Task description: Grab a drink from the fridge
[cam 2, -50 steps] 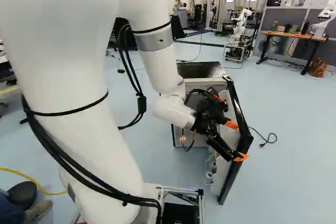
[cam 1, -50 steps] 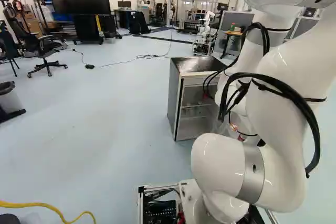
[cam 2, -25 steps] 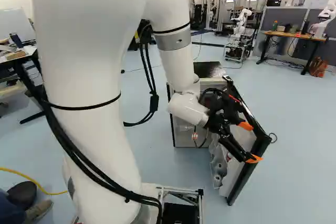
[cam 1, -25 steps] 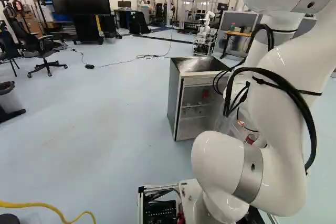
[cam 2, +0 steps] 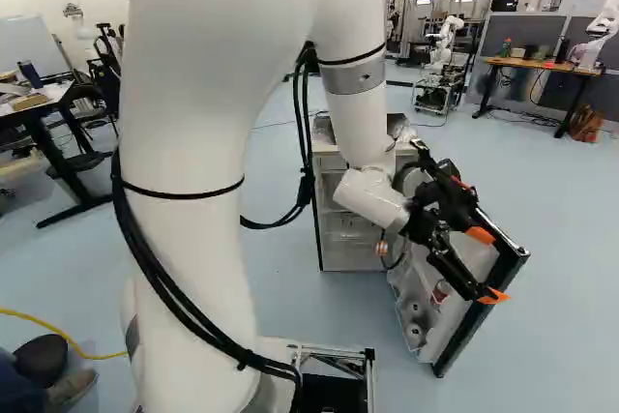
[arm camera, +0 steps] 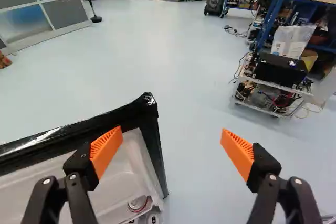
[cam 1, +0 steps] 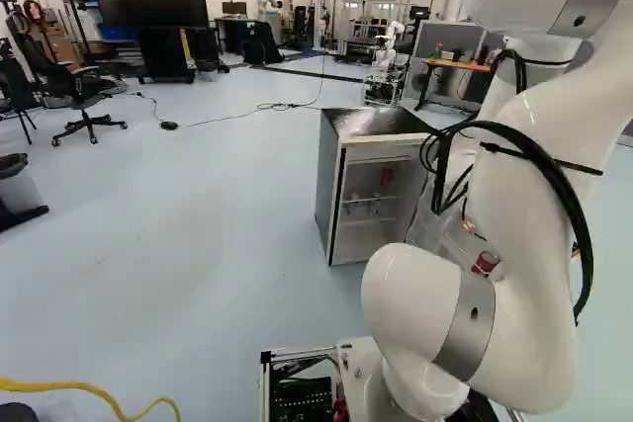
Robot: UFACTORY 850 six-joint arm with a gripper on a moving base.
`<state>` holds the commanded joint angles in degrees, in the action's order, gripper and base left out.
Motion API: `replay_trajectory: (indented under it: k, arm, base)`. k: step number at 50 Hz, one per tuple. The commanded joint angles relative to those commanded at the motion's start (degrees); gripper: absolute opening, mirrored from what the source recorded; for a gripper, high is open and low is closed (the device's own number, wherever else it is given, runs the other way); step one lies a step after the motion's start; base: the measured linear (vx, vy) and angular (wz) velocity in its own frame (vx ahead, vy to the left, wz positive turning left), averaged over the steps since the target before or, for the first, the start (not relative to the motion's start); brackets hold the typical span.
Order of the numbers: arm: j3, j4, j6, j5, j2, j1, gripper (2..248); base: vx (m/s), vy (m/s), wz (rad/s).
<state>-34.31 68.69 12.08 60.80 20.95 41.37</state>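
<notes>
Right of center in the left base view, you've got the fridge [cam 1: 331,185], standing open, with its door [cam 2: 479,321] swung out to the right of it in the right base view. Your can [cam 2: 441,290], the red one, is sitting in the door's inner rack, right of center and fairly low in the right base view. Your gripper [cam 2: 486,265] is up over the outer end of that door, so the can is lower down and to the left of the fingertips. Wrist view says the same: can below the fingertips, nearer the finger that's over the door, with the door's black corner showing between the two fingers. They're spread wide and have hold of nothing. Can't tell if either one is touching the door. Upper right of the right base view, another robot [cam 2: 602,34] is by a table [cam 2: 551,67], fwiw.
</notes>
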Motion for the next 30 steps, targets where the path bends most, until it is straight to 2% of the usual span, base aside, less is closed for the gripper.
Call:
replay_trajectory:
  k: [10, 20, 30]
  arm:
    - [-0.24, 0.0, 0.0, 0.0, 0.17, 0.34, 247]
    - [2.57, -0.15, 0.0, 0.0, -1.85, -0.17, 247]
    - [6.14, -3.02, 0.0, 0.0, -4.48, -0.9, 247]
  base:
    - [0.0, 0.0, 0.0]
    - [0.0, 0.0, 0.0]
    - [0.0, 0.0, 0.0]
